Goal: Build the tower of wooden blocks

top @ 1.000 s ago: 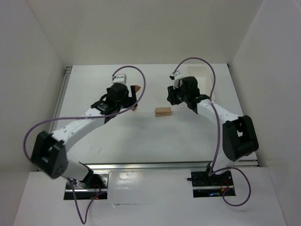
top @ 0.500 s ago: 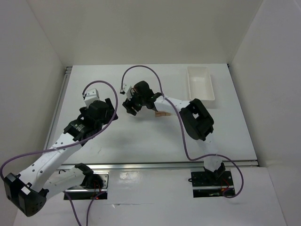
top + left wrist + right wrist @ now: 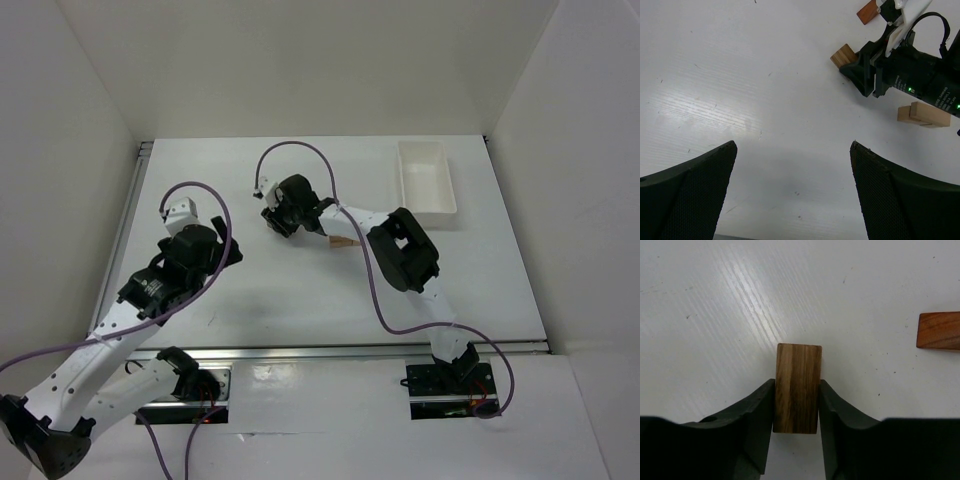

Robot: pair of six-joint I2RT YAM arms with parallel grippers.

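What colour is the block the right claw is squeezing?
The block is streaky brown; right wrist view shows best.

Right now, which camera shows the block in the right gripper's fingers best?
The right wrist view: the streaky brown wood block fills mid-frame, pinched between both fingers. The top external view hides it under the right gripper; the left wrist view shows it small, poking past that gripper's tip.

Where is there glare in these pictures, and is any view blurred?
Right wrist view: streaked glare on the table, yet the brown block in the right gripper is sharp, grain visible. Left wrist view: a soft bright patch at left, the left gripper dark but in focus. Top external view: even light, blocks too small for detail.
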